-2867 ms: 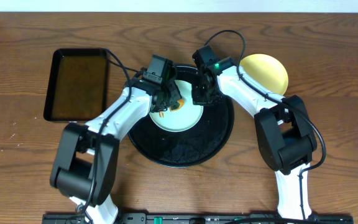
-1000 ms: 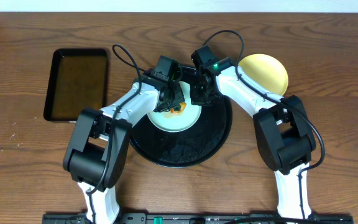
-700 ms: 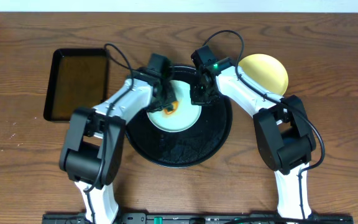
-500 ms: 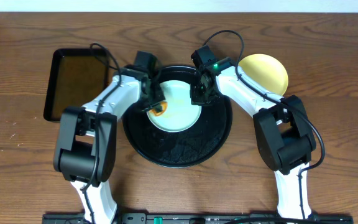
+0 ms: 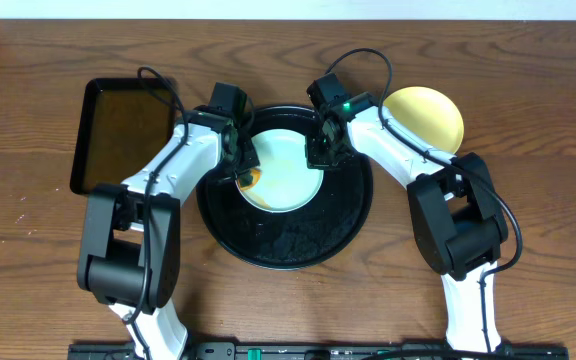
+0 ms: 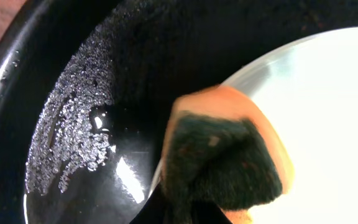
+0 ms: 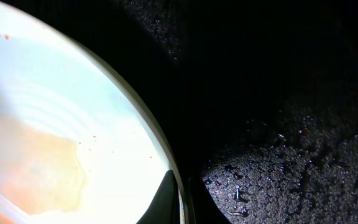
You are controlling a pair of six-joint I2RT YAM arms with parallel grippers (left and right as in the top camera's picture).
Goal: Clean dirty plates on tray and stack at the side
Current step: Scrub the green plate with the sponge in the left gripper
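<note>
On the black tray (image 5: 288,242) atop the wooden table (image 5: 548,60), left gripper (image 5: 244,168) clamps a sponge (image 6: 222,155), right gripper (image 5: 320,156) pinches the plate (image 5: 288,178) rim.

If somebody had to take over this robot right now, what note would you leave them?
Left gripper: shut on the sponge, at the mint plate's left edge.
Right gripper: shut on that plate's right rim.
Mint plate is on the round tray; yellow plate lies on the table, right of it.
Done: yellow plate looks clean.
To do: wipe the orange smear, stack the mint plate.
</note>
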